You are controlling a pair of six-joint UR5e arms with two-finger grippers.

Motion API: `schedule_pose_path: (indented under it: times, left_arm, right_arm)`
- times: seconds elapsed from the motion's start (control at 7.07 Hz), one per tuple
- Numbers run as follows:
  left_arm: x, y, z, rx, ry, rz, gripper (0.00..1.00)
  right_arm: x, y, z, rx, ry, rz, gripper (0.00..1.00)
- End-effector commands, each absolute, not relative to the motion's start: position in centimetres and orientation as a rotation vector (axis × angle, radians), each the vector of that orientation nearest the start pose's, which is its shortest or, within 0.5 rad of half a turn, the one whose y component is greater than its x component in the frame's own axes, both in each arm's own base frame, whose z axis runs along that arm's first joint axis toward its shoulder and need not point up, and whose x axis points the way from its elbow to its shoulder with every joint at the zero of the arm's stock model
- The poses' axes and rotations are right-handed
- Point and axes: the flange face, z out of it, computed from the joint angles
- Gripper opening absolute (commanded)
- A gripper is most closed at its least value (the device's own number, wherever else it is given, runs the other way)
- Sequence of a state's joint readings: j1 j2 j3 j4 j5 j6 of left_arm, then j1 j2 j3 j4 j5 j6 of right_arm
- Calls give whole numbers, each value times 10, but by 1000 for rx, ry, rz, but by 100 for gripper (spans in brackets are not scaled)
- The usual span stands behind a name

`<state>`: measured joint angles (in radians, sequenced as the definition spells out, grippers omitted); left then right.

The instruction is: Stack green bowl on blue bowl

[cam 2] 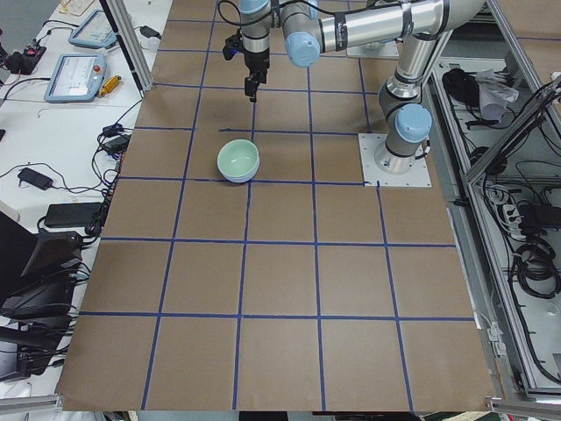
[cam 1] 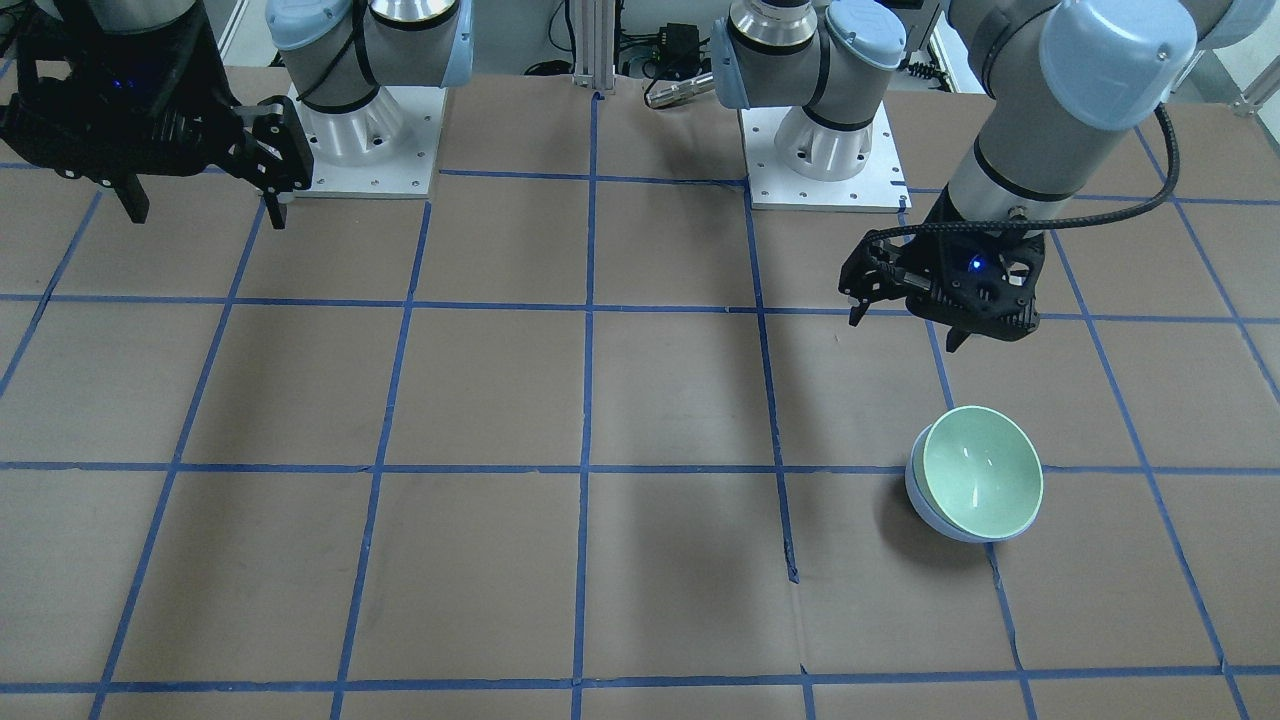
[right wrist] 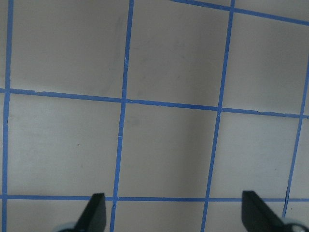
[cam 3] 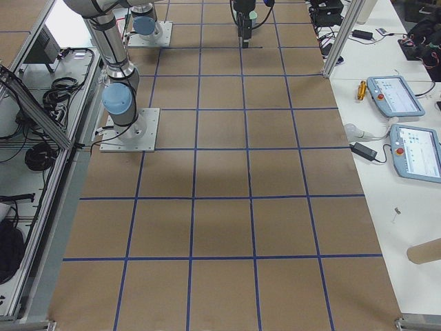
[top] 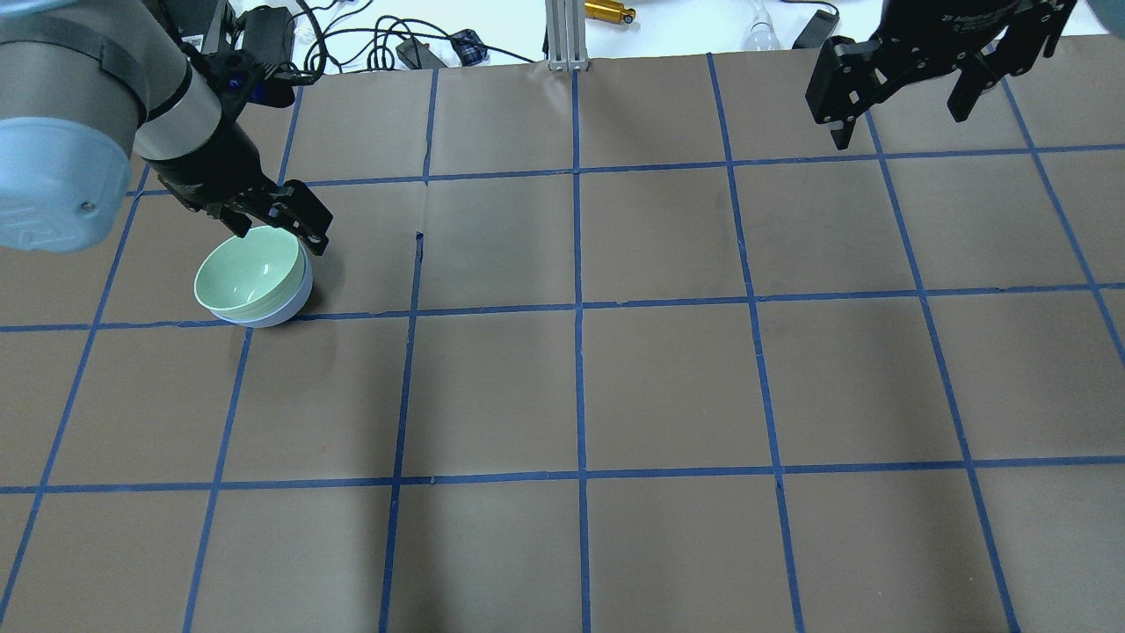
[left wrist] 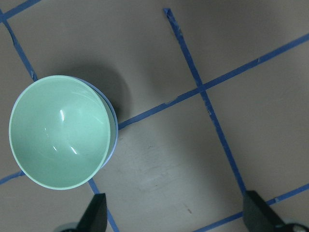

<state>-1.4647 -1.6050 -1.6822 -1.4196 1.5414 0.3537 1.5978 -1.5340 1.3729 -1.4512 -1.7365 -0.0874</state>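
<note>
The green bowl (cam 1: 980,472) sits nested inside the blue bowl (cam 1: 925,505), whose pale rim and outside show only along one side. The pair stands on the brown table on my left side. It also shows in the overhead view, green bowl (top: 249,275) in blue bowl (top: 286,308), and in the left wrist view, green bowl (left wrist: 58,131) with a blue sliver (left wrist: 114,126). My left gripper (cam 1: 905,330) is open and empty, raised above the table just beside the bowls. My right gripper (cam 1: 205,215) is open and empty, high at the far side.
The table is brown paper with a grid of blue tape (top: 577,308). The two arm bases (cam 1: 370,130) stand at its robot edge. Cables and small tools (top: 422,48) lie beyond the operators' edge.
</note>
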Motion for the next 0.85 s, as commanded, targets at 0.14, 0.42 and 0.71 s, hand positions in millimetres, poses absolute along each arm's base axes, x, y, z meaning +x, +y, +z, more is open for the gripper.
schedule_pose_path:
  times: [0.14,0.42,0.71]
  left_arm:
    - [-108,-495,464,68,3189,37,100]
    - [-144,-476,475,79,3150,12,100]
    - [-146,-468,482,89,3146,5,100]
  right_arm:
    - [130,-503,556,-182,3303,-60,100]
    - [130,-503,556,-182,3303,-60,100]
    - [130,-503,556,-182,3303,-60,100]
